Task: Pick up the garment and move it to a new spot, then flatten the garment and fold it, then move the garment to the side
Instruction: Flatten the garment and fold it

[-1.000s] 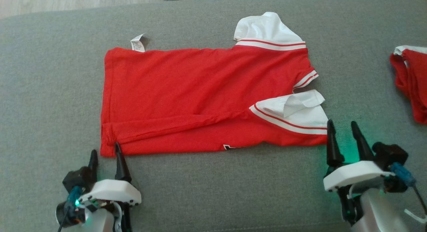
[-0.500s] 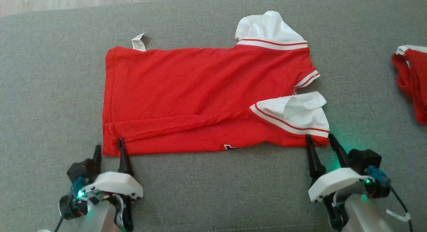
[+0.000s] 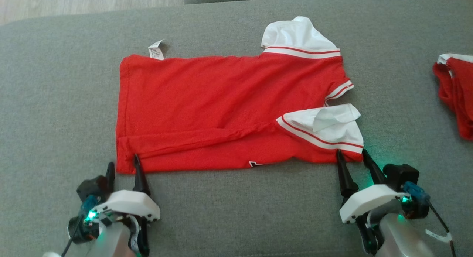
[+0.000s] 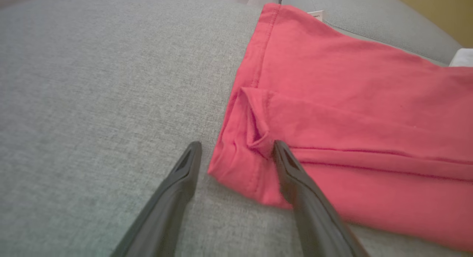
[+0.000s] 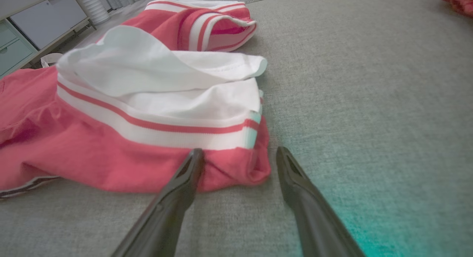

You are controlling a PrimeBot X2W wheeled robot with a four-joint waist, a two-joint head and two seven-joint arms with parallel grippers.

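The garment (image 3: pixel 221 105) is a red shirt with white, red-striped sleeves, lying flat on the grey cushion with its near long edge folded over. My left gripper (image 3: pixel 123 164) is open and straddles the near left hem corner (image 4: pixel 240 168), one finger on the fabric and one on the cushion. My right gripper (image 3: pixel 351 155) is open at the near right corner (image 5: pixel 236 168), just below the white sleeve (image 5: pixel 166 87); its fingertips touch the red edge without closing on it.
A second red and white garment (image 3: pixel 456 94) lies bunched at the right edge of the cushion (image 3: pixel 55 102). A white care label (image 3: pixel 156 50) sticks out at the shirt's far left edge. Wooden floor (image 3: pixel 74 2) shows beyond the cushion's far edge.
The right gripper moved left and nearer, onto the shirt's near right corner. The left gripper edged slightly forward onto the hem corner. The head view shifted a little.
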